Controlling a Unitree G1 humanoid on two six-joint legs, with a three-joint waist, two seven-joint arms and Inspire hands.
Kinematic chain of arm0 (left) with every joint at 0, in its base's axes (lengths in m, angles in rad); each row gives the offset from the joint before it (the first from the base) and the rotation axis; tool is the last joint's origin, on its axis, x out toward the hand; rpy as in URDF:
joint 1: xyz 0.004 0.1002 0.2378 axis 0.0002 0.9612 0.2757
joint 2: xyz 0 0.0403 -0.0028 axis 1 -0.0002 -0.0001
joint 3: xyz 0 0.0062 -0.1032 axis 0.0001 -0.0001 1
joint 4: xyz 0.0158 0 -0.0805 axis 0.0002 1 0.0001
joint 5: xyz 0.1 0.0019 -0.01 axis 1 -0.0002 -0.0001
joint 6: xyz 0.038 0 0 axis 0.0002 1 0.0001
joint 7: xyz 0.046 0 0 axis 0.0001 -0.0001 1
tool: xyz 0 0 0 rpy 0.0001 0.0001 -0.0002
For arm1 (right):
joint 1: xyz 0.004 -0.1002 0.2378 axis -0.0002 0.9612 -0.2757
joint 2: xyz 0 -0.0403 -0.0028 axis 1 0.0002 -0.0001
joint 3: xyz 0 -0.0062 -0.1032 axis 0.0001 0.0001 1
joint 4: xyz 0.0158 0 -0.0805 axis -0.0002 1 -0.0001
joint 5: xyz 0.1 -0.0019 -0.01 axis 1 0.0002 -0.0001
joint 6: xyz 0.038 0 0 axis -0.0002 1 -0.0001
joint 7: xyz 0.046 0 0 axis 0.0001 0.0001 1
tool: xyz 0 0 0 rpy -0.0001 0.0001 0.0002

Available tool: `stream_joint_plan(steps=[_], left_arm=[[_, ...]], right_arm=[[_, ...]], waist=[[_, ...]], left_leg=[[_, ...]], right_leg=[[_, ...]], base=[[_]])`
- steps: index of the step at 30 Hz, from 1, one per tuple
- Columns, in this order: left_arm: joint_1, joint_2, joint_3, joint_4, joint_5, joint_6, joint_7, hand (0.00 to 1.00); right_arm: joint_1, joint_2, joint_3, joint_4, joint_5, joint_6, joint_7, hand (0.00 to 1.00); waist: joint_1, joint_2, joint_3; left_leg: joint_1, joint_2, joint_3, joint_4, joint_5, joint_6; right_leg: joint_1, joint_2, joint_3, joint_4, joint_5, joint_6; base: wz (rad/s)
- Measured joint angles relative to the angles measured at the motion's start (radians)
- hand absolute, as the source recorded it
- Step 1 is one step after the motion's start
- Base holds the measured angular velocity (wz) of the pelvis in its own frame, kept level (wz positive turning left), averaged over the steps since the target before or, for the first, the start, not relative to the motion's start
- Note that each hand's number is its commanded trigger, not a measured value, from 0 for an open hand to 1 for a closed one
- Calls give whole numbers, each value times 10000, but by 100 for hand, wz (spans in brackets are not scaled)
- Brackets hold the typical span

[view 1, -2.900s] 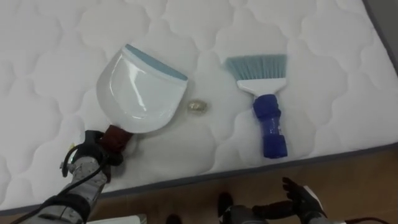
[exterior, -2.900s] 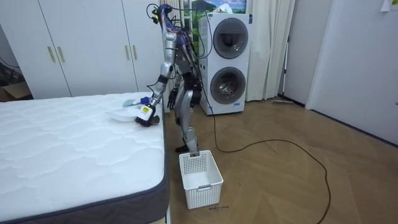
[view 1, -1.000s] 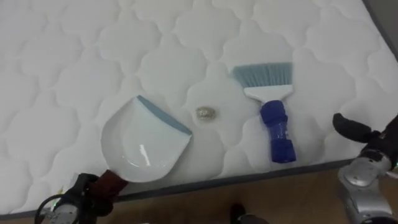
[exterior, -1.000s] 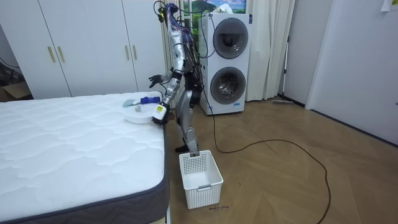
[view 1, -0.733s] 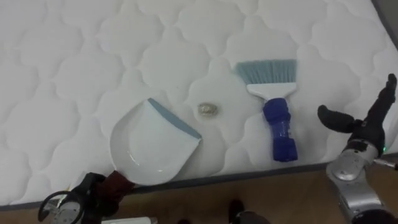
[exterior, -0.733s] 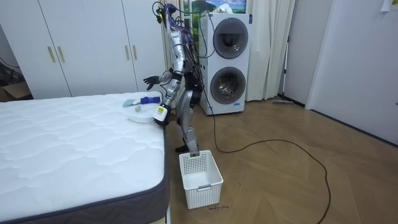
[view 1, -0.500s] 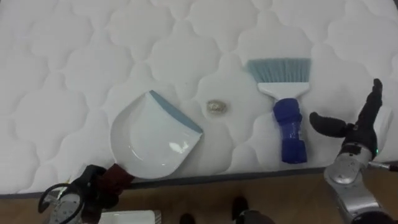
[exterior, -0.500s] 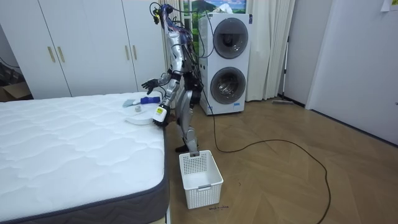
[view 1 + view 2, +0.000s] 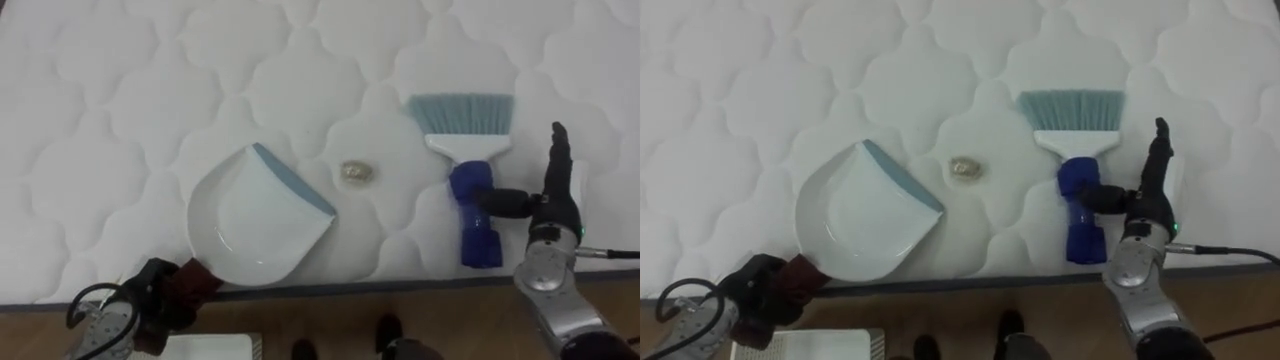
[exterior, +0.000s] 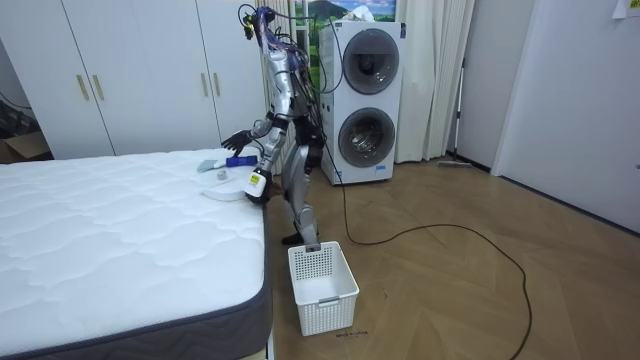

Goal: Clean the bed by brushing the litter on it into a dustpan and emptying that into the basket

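A small scrap (image 9: pixel 356 172) lies on the white bed (image 9: pixel 150 80), a white dustpan (image 9: pixel 255 220) at its 8 o'clock, a blue brush (image 9: pixel 468 165) at its 3 o'clock. The left hand (image 9: pixel 158 293) clamps the dustpan's handle. The right hand (image 9: pixel 548 205), fingers straight, is just beside the brush handle. The room view shows the robot standing at the bedside, a white basket (image 10: pixel 322 288) on the floor (image 10: pixel 450 300) beside it.

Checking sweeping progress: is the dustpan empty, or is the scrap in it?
Empty. The dustpan shows a bare white pan; the scrap lies on the mattress just past its blue lip.
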Motion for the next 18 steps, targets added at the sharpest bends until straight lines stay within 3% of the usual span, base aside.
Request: stream_joint_plan(steps=[2,7,13,18], left_arm=[[-59,21,-7,-2,17,-12,0,100],[-77,25,-14,-17,15,-40,-1,100],[-83,18,-14,-23,79,15,-16,100],[-160,-30,-174,-33,189,293,-108,100]], right_arm=[[-1,3,28,0,-8,0,95,0],[-24,98,97,-2,-17,0,242,0],[-114,131,127,-3,-153,24,457,0],[-413,124,424,456,-150,140,1001,0]], waist=[[4,10,45],[66,34,58],[281,109,29],[320,379,-21]], left_leg=[[-23,12,-8,19,-1,0],[-59,21,10,18,-1,-1],[-58,39,34,19,-1,-1],[-27,78,39,3,0,0]], right_leg=[[-2,2,-27,-3,-3,-5],[-46,27,12,-5,0,-8],[-45,48,19,38,8,-13],[-31,24,-60,68,21,-16]], base=[[0],[0],[0],[0]])
